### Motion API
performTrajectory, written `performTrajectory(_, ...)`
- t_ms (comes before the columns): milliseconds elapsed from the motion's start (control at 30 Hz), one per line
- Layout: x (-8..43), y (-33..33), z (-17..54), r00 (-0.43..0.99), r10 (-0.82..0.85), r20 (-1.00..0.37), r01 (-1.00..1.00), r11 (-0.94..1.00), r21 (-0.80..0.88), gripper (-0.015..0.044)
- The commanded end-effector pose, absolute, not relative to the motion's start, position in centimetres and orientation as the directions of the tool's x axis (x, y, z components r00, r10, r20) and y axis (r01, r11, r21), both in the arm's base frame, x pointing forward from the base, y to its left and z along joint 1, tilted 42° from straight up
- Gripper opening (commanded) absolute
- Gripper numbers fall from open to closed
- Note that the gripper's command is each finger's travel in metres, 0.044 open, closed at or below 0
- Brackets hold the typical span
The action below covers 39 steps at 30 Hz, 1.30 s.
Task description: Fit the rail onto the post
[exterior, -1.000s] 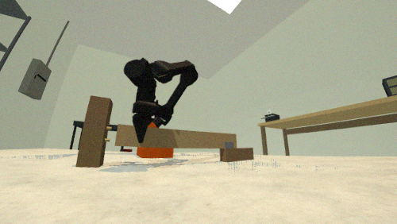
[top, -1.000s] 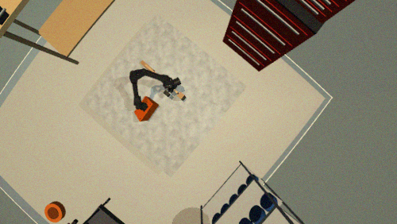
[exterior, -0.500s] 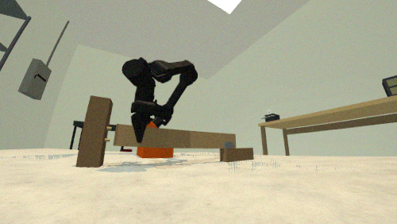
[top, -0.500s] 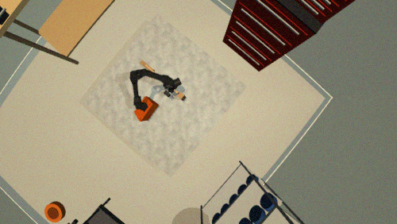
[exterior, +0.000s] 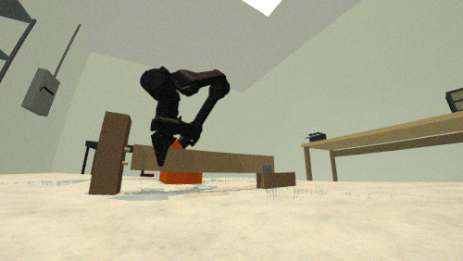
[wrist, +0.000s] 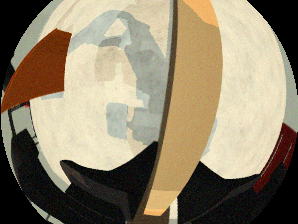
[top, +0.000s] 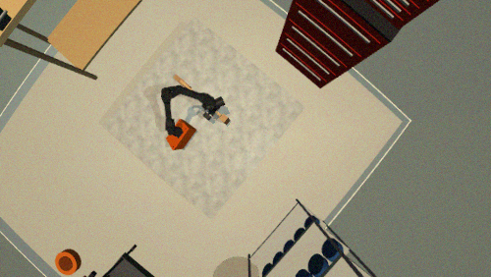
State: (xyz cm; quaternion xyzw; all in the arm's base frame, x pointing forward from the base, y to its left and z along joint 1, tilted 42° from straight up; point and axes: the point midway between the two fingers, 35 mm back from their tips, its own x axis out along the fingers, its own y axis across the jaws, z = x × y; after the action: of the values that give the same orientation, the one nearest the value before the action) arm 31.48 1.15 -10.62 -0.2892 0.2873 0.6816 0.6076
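Observation:
My gripper (exterior: 160,163) (wrist: 167,146) is shut on the long wooden rail (exterior: 218,160) (wrist: 192,95) close to its near end, with a black finger on each side. The rail's near end is off the floor and faces the brown post (exterior: 110,155). In the exterior view the upper peg (exterior: 126,149) and lower peg (exterior: 125,163) show in a narrow gap between post and rail, within the height of the rail's end. The end does not touch the post. The far end sits at the blue bracket (exterior: 267,169) on the footboard block (exterior: 280,180). The rail looks about level. The holes are hidden.
The orange arm base (top: 181,135) (exterior: 181,178) stands behind the rail in the exterior view. The arm arches above the rail. Red drawers (top: 334,39), a rack of blue round things (top: 318,264) and wooden tables (top: 95,31) stand farther out.

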Motion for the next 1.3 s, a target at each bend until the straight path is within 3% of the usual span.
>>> performTrajectory(0,31.61,0.74,-10.65,-0.087,0.66,-0.746,-0.995,-0.093,0.034,0.0)
performTrajectory(1267,31.67,-0.04,-11.29,-0.087,0.659,-0.747,-0.995,-0.093,0.034,0.0)
